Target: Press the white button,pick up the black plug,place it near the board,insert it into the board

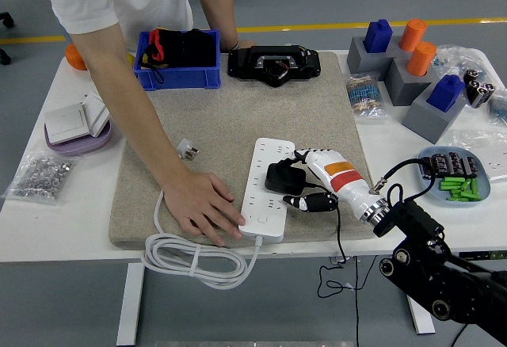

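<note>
- My right hand (321, 182) grips the black plug (280, 177), fingers curled around it.
- The plug sits on the white power strip (265, 191).
- A person's hand (203, 207) presses the strip's near end.

A grey felt mat (238, 117) covered the middle of the white table (79, 220). At upper left a blue bin (178, 74) held black and red items. A bag of screws (36, 177) lay at far left. Grey blocks with blue and orange pegs (412, 62) stood at upper right, a dish of green parts (455, 174) below them.
</note>
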Available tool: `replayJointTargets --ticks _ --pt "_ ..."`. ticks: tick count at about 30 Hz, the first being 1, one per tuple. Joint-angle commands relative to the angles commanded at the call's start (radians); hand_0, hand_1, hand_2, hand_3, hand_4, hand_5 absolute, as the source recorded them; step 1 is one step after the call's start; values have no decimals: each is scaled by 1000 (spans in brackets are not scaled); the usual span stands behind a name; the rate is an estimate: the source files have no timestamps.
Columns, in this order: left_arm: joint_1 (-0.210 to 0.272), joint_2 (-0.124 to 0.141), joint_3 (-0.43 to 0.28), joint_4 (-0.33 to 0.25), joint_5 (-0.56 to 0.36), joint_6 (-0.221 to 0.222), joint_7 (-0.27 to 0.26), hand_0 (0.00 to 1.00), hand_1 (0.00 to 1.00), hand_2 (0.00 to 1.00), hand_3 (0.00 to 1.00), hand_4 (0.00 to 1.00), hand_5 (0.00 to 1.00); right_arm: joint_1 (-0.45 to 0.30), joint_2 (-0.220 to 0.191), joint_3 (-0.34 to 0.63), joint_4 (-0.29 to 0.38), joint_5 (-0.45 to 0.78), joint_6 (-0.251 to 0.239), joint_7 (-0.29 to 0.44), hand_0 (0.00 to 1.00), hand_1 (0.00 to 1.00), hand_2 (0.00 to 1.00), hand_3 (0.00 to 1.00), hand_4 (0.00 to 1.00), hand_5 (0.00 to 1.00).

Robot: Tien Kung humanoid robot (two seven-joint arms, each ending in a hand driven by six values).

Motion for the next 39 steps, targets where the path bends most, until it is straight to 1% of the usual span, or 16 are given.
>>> replayJointTargets --ticks 5,6,16,21,26,29,30,35,36,39 --pt "0 0 0 0 0 0 0 771 711 668 734 657 551 0 0 0 3 1 3 -3 676 705 680 694 956 109" --pt "0 0 0 0 0 0 0 772 712 667 734 657 553 0 0 1 4 1 3 -3 702 725 690 703 973 131" --pt "0 -1 2 0 -2 0 -1 771 710 668 734 658 554 -4 -3 2 19 5 3 10 699 718 688 698 978 138" --pt "1 -1 1 0 -2 -1 0 772 711 668 734 658 555 -10 -6 15 50 7 2 12 701 721 689 691 979 140" --pt "0 -1 -2 0 4 -1 1 771 711 667 734 659 555 -32 -16 52 119 4 -3 15 710 717 683 678 978 144" --pt "1 0 -1 0 2 0 0 771 711 667 734 659 555 -44 -25 56 149 17 -12 34 710 717 683 678 978 144" --pt "1 0 -2 0 3 0 0 772 710 668 734 660 555 -46 -29 53 154 21 -13 38 670 559 535 608 967 137" --pt "1 -1 -2 0 1 0 0 772 710 668 734 660 555 -48 -33 35 152 36 -13 47 670 559 535 608 967 137" --pt "1 -1 -1 0 0 0 0 770 710 667 734 660 556 -47 -32 30 146 39 -12 48 625 516 511 583 958 132" --pt "-1 -2 2 0 -3 0 -1 770 710 667 734 660 556 -42 -28 17 130 44 -11 49 625 516 511 583 958 132"
